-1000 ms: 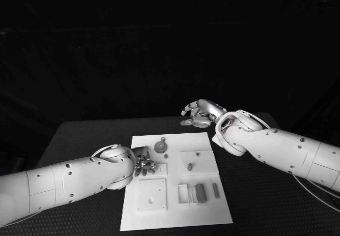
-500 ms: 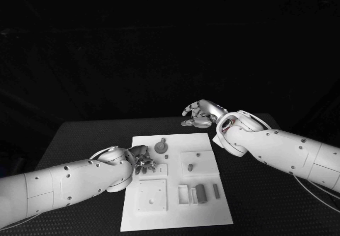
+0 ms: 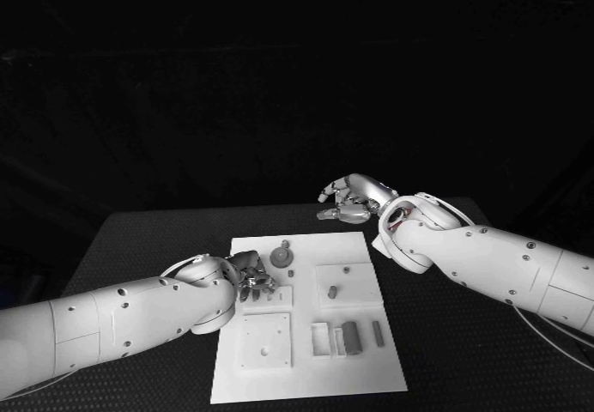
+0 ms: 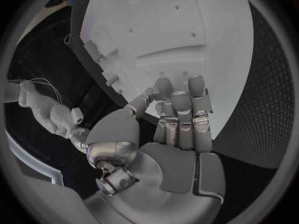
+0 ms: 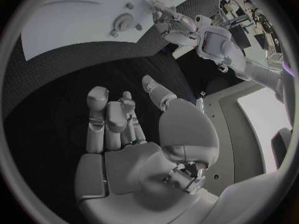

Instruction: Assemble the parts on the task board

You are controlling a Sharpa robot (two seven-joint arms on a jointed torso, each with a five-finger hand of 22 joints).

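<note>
We find the task board (image 3: 359, 360) centred on the tabletop (image 3: 136, 240), parts (image 3: 350, 336) mostly loose. Left robot hand (image 3: 251, 279) hovers there, fingers curled round a part; right robot hand (image 3: 349, 196) empty, beyond it.

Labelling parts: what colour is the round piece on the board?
Grey round piece, best in head view.

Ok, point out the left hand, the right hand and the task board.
left hand (image 3: 251, 279), head view, on its fingers.
right hand (image 3: 350, 196), head view, on its back.
task board (image 3: 372, 365), head view, on bare plate.
</note>
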